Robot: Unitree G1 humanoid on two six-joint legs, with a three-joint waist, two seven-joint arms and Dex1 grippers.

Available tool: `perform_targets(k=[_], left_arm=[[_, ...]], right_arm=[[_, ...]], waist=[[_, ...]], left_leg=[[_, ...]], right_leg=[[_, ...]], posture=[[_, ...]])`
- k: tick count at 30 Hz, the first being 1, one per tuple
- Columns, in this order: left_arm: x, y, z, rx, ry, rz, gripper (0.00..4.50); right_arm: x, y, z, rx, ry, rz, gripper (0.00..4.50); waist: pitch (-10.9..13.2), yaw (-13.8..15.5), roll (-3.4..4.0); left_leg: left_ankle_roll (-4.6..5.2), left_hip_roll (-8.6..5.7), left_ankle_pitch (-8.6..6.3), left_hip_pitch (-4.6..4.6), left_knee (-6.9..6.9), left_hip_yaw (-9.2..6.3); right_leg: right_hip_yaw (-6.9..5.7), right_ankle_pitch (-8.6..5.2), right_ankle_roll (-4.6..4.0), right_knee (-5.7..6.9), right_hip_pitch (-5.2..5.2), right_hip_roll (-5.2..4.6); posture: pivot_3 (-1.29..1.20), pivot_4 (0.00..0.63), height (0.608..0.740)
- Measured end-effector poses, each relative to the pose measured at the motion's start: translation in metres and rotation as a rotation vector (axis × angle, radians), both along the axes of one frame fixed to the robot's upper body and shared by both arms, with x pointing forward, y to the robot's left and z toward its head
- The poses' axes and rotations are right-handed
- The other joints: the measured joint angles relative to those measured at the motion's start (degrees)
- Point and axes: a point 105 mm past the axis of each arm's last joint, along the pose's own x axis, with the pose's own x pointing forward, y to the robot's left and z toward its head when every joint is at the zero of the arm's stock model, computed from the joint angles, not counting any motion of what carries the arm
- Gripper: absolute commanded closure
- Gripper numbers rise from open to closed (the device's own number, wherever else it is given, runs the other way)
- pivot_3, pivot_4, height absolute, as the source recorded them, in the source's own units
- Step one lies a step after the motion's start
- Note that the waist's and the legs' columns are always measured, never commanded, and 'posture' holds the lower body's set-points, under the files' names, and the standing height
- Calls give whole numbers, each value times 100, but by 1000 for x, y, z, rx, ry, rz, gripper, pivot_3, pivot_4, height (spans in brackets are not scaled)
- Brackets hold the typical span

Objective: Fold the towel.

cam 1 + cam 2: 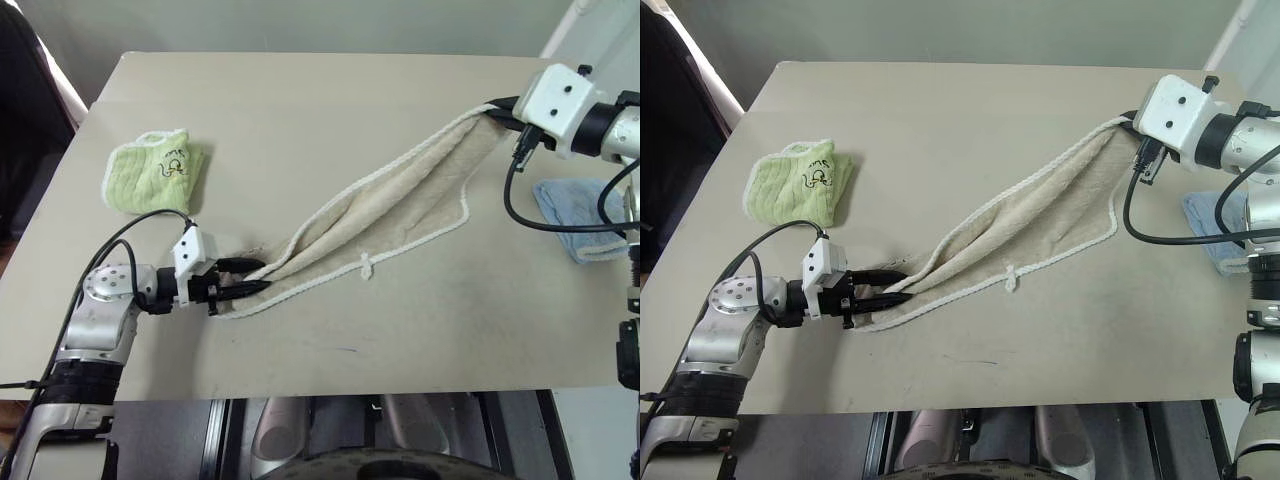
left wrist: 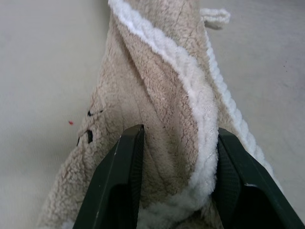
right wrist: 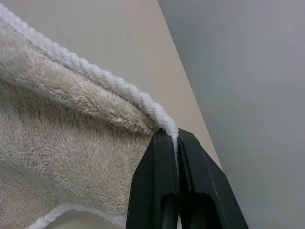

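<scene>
Left fingers (image 2: 127,191) parted astride towel (image 1: 400,215); right fingers (image 3: 164,191) pinching corner.

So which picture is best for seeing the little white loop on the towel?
The left eye view: the loop sticks out from the towel edge, clear against the table. The right eye view shows it too. The left wrist view catches it at the far end; the right wrist view shows plain edging.

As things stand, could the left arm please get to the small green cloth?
Probably yes: the green cloth lies on bare table just beyond the left tool, nothing between. But its fingers straddle the towel, so they must lift clear first.
</scene>
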Motion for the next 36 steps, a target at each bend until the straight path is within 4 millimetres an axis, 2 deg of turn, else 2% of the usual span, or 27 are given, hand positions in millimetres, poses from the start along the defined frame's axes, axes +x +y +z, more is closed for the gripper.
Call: perform_targets(k=[5,15,21,26,29,33,36], left_arm=[[0,3,5,-27,-3,6,2466],[-10,26,14,-6,77,13,2466],[-17,21,5,-26,96,2,2466],[-18,18,5,-26,70,-14,2466],[-17,15,5,-36,59,-20,3018],[-13,9,5,-43,45,-22,4462],[-9,6,10,-41,20,-20,4462]], right_arm=[[0,0,0,-1,0,0,4500],[0,-1,-1,-7,-1,-3,4500],[1,-1,-1,-8,0,-4,4500],[1,-1,-2,-15,-3,-4,4500],[1,-1,-1,-18,-6,-2,4500],[1,-1,-1,-21,-9,1,4500],[1,-1,-2,-20,-8,0,4500]], waist=[[0,0,0],[0,-3,0],[0,-2,0],[0,-2,0],[0,0,0],[0,-1,0],[0,-1,0]], left_leg=[[0,1,0,0,0,1],[-1,0,-1,-4,-1,1],[-1,0,-1,-9,0,0],[-1,1,-1,-10,0,0],[-1,0,-1,-10,0,0],[-1,1,-1,-11,0,0],[-1,1,0,-10,0,1]], right_leg=[[0,0,0,0,-1,0],[0,-1,-2,1,-6,0],[0,-1,-2,1,-11,0],[0,-1,-3,2,-13,0],[0,-1,-3,2,-12,0],[0,-1,-3,2,-13,0],[0,-1,-3,2,-12,0]], posture=[[0,150,697],[0,150,697],[0,150,697],[0,150,697],[0,150,697],[0,150,697],[0,150,697]])
